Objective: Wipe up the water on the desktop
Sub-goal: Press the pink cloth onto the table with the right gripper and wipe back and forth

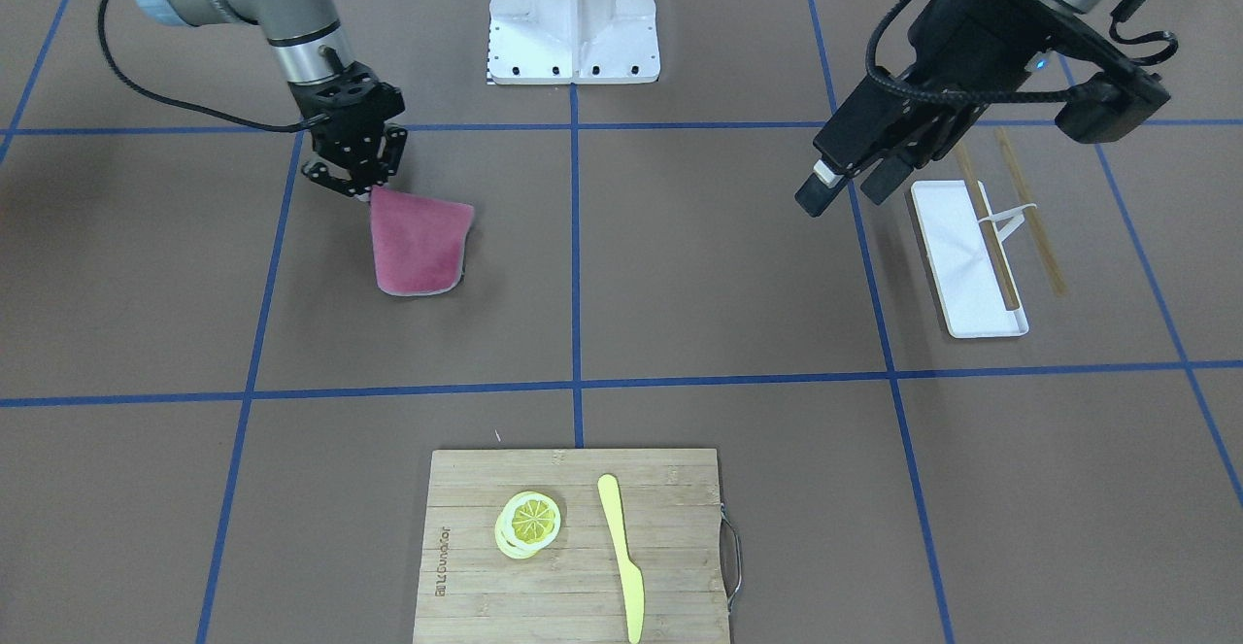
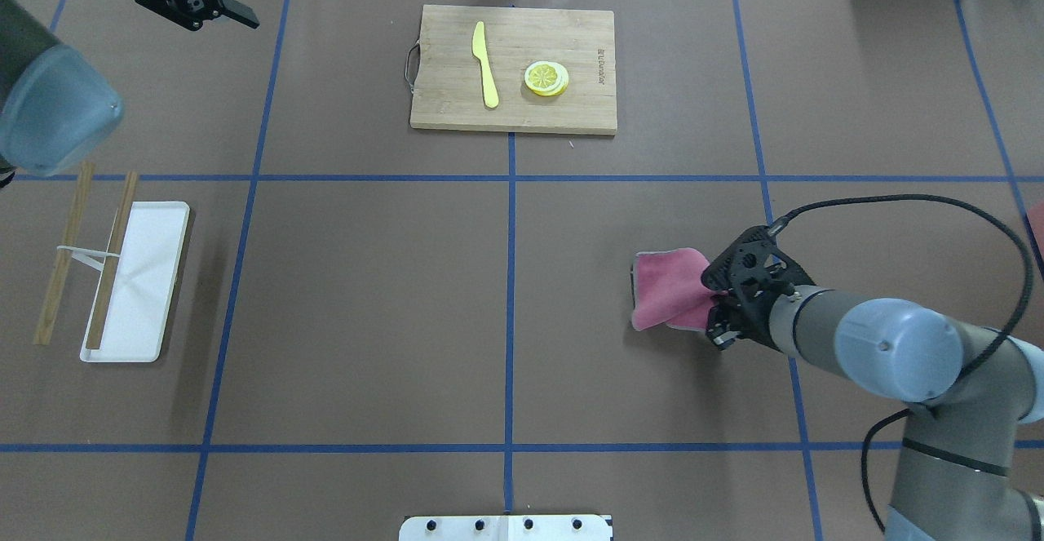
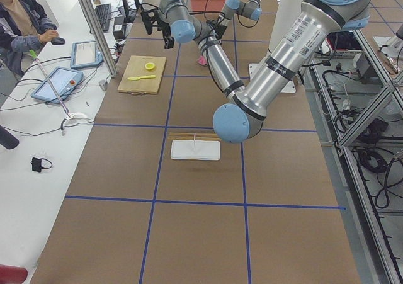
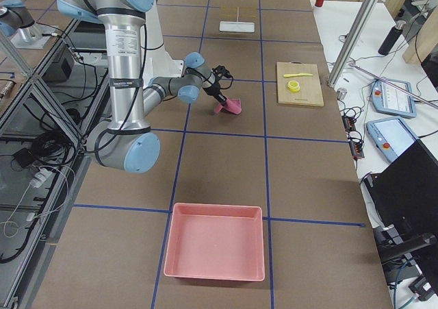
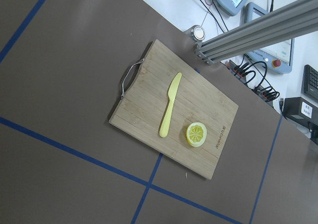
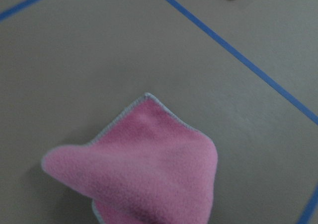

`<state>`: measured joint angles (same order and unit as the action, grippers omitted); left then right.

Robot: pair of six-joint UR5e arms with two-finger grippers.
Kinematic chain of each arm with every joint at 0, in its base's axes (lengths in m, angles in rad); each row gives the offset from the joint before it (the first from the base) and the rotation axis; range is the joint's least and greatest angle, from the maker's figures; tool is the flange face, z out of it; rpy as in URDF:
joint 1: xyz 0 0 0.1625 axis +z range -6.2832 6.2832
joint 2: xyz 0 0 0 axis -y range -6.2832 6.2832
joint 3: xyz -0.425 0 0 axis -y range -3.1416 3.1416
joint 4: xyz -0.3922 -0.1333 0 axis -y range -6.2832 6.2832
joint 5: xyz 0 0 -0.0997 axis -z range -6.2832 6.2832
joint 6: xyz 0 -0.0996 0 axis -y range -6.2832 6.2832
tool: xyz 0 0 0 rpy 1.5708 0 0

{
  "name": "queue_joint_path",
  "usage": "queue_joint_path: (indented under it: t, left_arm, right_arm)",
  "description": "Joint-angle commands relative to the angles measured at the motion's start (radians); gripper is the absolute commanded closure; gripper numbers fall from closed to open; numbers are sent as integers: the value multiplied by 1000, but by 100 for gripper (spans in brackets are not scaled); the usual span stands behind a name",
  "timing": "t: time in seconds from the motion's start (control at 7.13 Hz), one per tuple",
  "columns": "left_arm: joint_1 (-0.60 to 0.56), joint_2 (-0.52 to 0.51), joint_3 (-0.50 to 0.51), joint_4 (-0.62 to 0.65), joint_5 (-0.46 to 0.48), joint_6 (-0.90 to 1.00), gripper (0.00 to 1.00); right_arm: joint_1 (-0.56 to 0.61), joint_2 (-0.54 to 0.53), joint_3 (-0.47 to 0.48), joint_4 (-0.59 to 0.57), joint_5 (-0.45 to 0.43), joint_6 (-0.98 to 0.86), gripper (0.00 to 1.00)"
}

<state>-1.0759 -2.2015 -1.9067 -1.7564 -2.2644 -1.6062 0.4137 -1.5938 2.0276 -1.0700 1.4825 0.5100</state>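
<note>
Matte brown, blue-taped bench (image 1: 680, 265) lay under the pink fleece cloth (image 1: 419, 246), whose corner my right jaws clenched so the rest could trail for wiping; my left jaws hung released, aside.

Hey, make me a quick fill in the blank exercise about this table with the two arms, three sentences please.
1. The right claw is shut on a corner of the ____ cloth.
2. On the cutting board, a lemon slice lies beside a yellow ____.
3. The left claw is open and holds ____.
Missing words: pink; knife; nothing.
</note>
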Motion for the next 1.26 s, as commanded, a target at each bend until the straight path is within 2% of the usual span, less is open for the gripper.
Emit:
queue_joint_path:
  t: [0.0, 0.14, 0.42, 0.7, 0.98, 1.12]
  left_arm:
    - [-1, 5, -9, 0, -1, 0, 3]
    - [-1, 5, -9, 0, -1, 0, 3]
    - [-15, 49, -23, -9, -10, 12, 3]
    - [-93, 162, -11, 0, -52, 299, 3]
    - [-188, 277, 40, 2, -50, 708, 3]
    - [-243, 329, 63, 2, -52, 893, 3]
  right_arm:
    - [119, -232, -24, 198, 103, -184, 100]
    - [143, -241, -50, 252, 126, -195, 100]
    - [116, -123, -73, 205, 117, -123, 100]
    - [-5, 94, -73, -3, 17, 9, 100]
    - [-151, 309, -78, -243, -91, 152, 100]
    - [-194, 395, -81, -346, -99, 212, 100]
